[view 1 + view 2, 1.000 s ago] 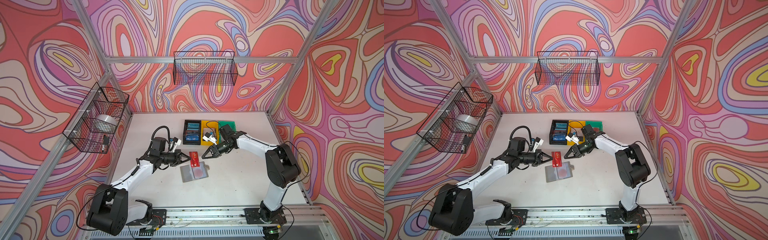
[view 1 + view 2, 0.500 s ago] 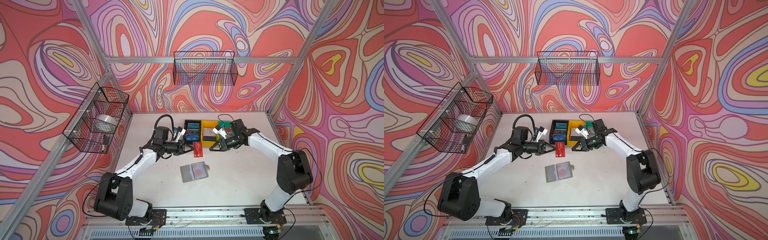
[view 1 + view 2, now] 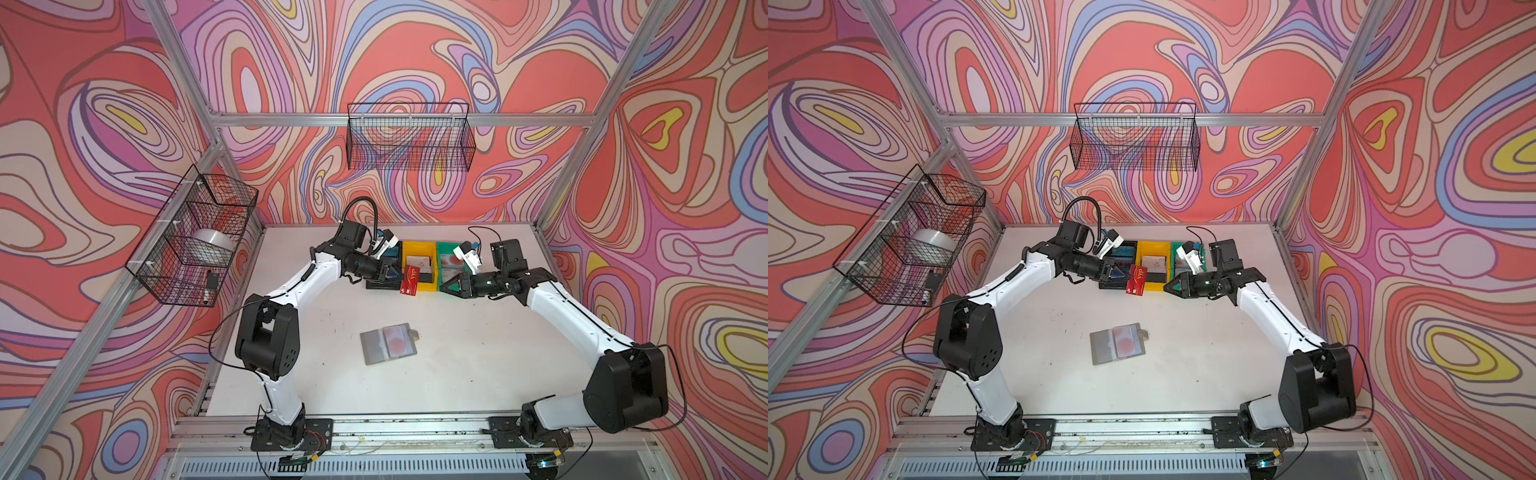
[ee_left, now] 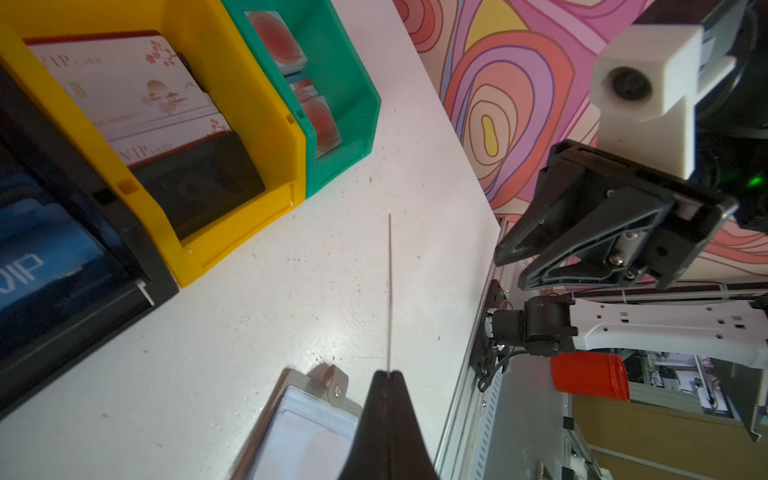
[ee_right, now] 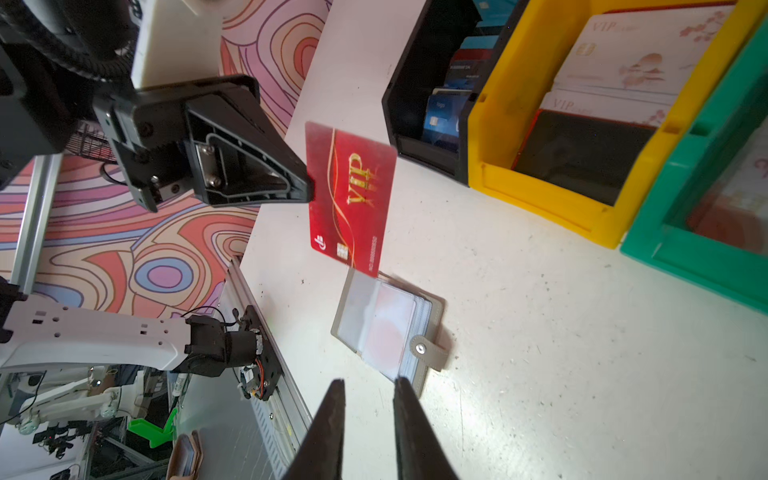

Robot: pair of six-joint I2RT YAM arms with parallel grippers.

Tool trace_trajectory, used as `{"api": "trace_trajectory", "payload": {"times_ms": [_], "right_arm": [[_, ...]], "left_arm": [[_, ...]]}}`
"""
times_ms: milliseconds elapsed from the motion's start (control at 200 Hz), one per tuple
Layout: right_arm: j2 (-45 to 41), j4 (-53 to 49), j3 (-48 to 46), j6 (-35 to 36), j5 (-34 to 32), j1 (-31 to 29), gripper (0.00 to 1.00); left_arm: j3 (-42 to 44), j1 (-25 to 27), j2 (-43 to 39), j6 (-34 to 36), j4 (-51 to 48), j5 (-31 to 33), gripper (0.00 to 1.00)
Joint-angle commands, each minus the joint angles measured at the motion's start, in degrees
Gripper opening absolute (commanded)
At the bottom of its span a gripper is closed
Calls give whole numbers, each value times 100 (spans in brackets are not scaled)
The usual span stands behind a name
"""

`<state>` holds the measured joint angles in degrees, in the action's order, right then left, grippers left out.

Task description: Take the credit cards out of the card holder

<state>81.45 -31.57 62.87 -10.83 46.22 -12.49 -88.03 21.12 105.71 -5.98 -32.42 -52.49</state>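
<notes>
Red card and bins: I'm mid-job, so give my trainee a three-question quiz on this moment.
1. True or false: the jaws of the left gripper pinch the red card by an edge, clear of the table.
2. Which bin holds the red-circle cards? A black bin, B yellow bin, C green bin.
3. Fill in: the right gripper has its jaws ____, holding nothing.
Key: 1 true; 2 C; 3 open.
</notes>
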Motion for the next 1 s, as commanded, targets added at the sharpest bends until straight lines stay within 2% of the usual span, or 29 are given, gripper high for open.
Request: {"api": "trace_trajectory", "payload": {"times_ms": [0,220,391,566,992], "right_arm": [[-188,97,-248,42,-207,102,24],[-218,55,-340,151,-169,281,24],[-324,13,-425,147,-218,343,24],[-531,179,-654,-68,-219,349,23],[-1016,196,-1005,-338,-297,344,23]], "left_arm": [[-661,53,456,918,-827,298,0],[-2337,259,1626,1714,-1875,964,0],[-3485,287,2316,2103,-2374,794,0],[-4414,294,2838,2363,-2775,1095,0],[-4557,483,3122,3291,-2724,1908,0]]}}
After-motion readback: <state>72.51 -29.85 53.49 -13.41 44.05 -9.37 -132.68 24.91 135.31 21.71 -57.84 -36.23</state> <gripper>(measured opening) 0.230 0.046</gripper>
